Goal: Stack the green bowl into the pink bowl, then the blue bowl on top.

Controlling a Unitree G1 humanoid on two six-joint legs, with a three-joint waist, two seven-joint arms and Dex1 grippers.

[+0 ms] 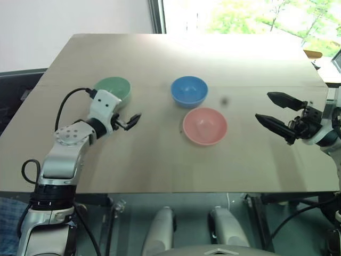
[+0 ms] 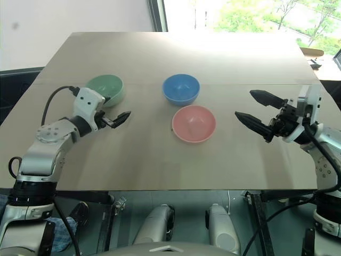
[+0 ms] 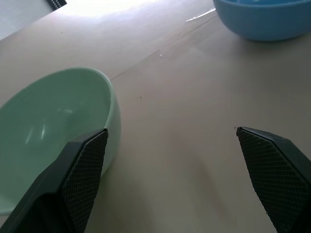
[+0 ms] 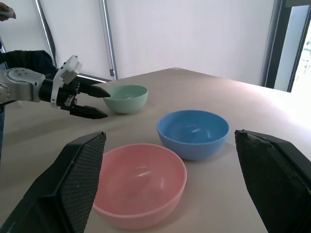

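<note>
Bright daylight and green trees are seen through the window behind a plain tan table (image 1: 160, 160), so the far edge looks pretty washed out. Over by the left edge, the green bowl (image 1: 113, 89) is sat upright on the table, empty. The left gripper (image 1: 129, 121) is hovering just beside it, on the side toward the table's near edge, jaws spread wide with nothing held between them; in the left wrist view one finger (image 3: 80, 177) is seen right up against the bowl's rim, though whether it's actually touching can't be told. Around the middle of the table, the blue bowl (image 1: 189, 90) is parked toward the far edge, and the pink bowl (image 1: 205, 126) sits just beside it, toward the near edge and a bit right, both upright and empty. Nothing's been stacked yet. Near the right edge, the right gripper (image 1: 274, 111) is held above the table, well apart from the pink bowl, jaws wide and empty too.
</note>
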